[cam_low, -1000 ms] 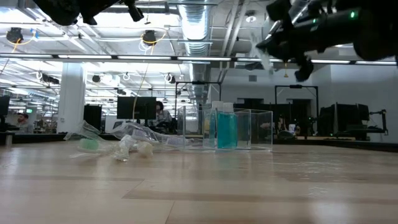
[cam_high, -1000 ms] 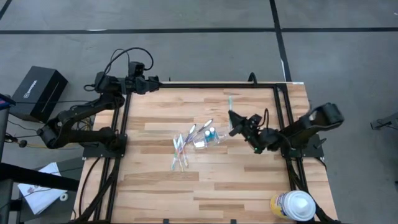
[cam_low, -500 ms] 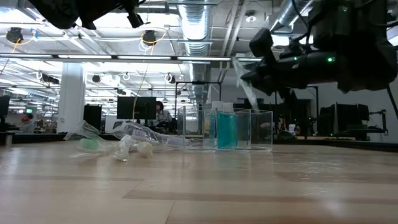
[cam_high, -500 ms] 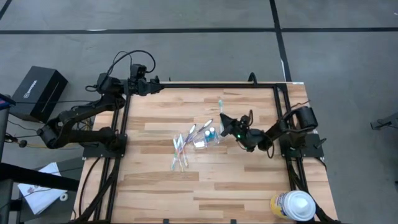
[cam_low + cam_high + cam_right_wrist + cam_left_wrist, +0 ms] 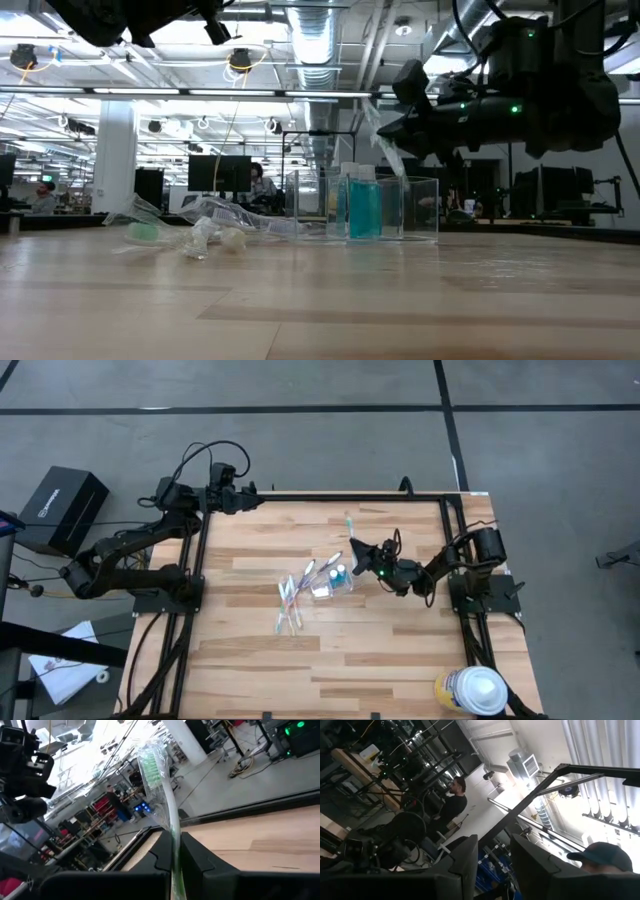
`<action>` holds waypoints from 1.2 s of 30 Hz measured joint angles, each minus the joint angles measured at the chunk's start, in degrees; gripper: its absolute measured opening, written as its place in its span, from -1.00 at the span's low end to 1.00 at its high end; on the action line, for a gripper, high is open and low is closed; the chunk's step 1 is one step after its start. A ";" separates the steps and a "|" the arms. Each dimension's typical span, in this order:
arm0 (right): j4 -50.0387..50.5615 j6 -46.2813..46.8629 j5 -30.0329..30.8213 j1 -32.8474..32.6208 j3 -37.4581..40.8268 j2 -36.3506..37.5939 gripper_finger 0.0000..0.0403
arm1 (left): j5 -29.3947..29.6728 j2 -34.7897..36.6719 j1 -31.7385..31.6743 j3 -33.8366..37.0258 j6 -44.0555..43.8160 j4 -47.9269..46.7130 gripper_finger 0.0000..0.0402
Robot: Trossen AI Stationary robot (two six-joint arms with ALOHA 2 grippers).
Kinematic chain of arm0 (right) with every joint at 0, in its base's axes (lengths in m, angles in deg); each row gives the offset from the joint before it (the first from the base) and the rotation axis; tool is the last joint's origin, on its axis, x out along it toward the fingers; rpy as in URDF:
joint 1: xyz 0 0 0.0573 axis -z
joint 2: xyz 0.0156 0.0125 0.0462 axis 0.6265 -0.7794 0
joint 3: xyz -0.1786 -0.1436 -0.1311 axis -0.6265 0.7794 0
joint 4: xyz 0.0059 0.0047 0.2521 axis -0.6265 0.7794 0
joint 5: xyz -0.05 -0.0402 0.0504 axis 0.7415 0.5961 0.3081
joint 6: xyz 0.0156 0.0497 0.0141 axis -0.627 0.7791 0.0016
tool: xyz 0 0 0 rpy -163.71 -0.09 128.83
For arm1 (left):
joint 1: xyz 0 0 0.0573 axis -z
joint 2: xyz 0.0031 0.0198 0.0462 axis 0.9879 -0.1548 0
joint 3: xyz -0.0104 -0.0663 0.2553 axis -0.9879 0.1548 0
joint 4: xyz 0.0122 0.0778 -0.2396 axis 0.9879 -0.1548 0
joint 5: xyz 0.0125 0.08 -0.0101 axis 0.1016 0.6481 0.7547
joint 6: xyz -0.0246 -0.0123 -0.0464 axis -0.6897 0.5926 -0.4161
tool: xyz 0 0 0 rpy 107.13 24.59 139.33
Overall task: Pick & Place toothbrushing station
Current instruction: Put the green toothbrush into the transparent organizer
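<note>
My right gripper point(image 5: 362, 550) is shut on a wrapped toothbrush with a green head point(image 5: 150, 763), held in the air just to the right of the clear cup point(image 5: 336, 582). The cup stands on the table with two small white-capped bottles of teal liquid in it. In the low view the brush point(image 5: 384, 150) slants above the cup's rim point(image 5: 400, 180). Several wrapped pastel toothbrushes point(image 5: 291, 600) lie flat on the table, left of the cup. My left gripper point(image 5: 252, 495) is open and empty over the table's far left corner, fingers raised. My right gripper pinches the toothbrush's handle point(image 5: 175, 851) between its two fingers, well below the head. The fingers come from the table's right side and lie across the handle. The brush is lifted clear and stands slanted, its green head up and toward the far edge.
A large white-and-yellow round container point(image 5: 471, 690) stands at the table's near right corner. Bare wooden table top point(image 5: 380, 640) lies in front of the cup and brushes. A black box point(image 5: 62, 508) sits on the floor beyond the left arm.
My right gripper has moved toward the table's left edge and down, toward the clear cup, carrying the toothbrush. The brush stays pinched and slanted, and its handle now hangs close above the cup's rim.
</note>
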State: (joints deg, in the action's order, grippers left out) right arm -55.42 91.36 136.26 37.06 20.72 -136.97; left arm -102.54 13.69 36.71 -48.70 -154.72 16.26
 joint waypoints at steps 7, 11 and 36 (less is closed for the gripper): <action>1.88 0.44 -1.50 -0.75 -0.02 0.02 -0.97 | 0.47 0.00 0.00 0.00 0.00 0.00 -0.45; 4.71 1.91 -1.48 -1.70 0.00 0.02 -0.97 | 0.46 0.00 0.00 0.00 0.00 -0.04 -0.45; 7.00 4.54 3.18 -7.49 0.66 0.02 -0.70 | 0.46 0.00 0.00 -0.04 0.02 -0.44 -0.45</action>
State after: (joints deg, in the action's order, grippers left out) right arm -48.42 95.90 139.44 29.58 21.37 -136.95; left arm -102.08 13.69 36.71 -48.74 -154.70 15.83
